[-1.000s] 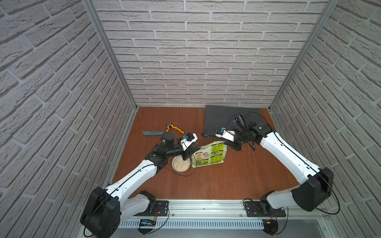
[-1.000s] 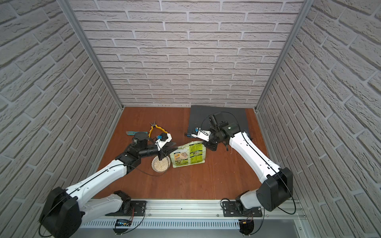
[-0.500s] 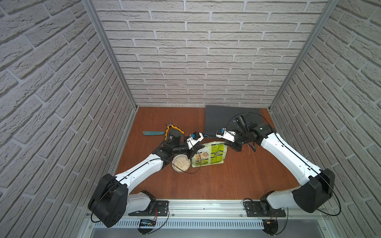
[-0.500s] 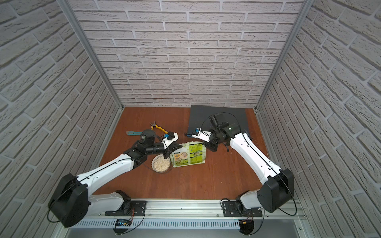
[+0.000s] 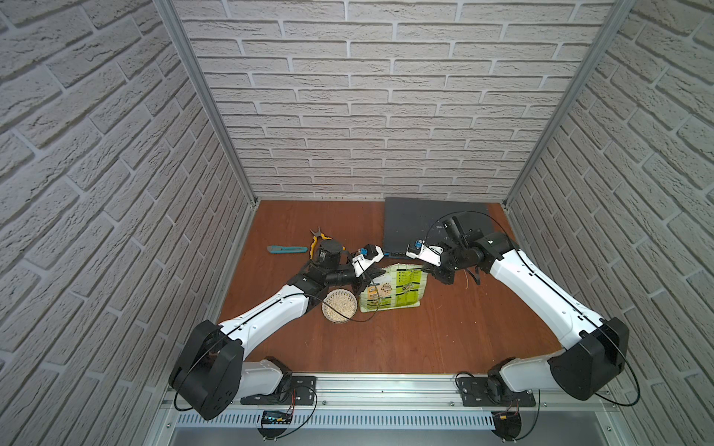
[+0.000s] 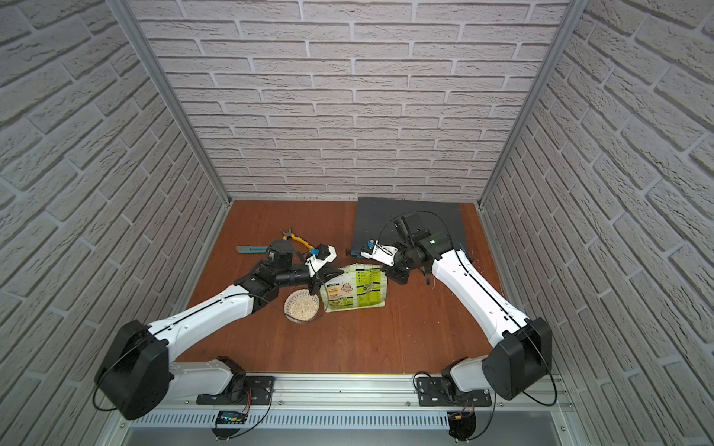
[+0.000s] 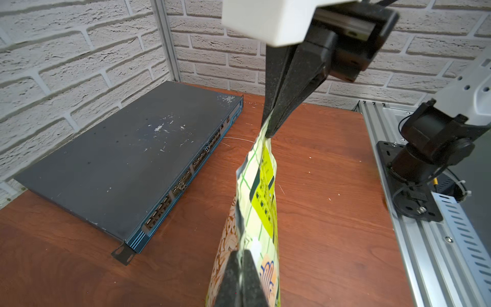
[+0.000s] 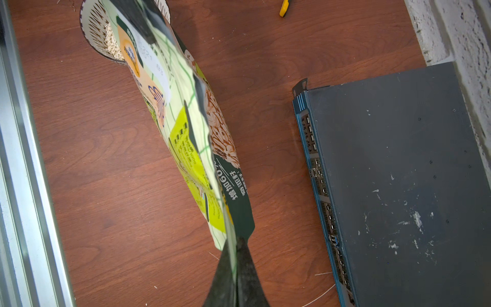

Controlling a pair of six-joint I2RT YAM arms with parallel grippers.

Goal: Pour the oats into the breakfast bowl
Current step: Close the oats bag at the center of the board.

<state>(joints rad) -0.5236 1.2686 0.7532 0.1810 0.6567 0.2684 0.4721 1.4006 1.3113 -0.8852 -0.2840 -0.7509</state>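
Green oat pouch (image 5: 392, 287) is held at two corners beside the bowl (image 8: 91, 26).

Nearest, the white bowl with dark lines is seen on the brown table (image 5: 425, 340), and it is filled with pale oats (image 5: 340, 308). Just right of the bowl, the pouch is stretched between two claws. The left claw (image 7: 241, 256) is pinched shut on the pouch corner next to the bowl. The right claw (image 8: 236, 255) is pinched shut on the corner farther from the bowl. Behind the bowl, a blue cutter (image 5: 288, 250) and yellow pliers (image 5: 314, 242) are laid. Far behind the bowl, to its right, a flat dark box (image 5: 417, 220) is set by the wall.
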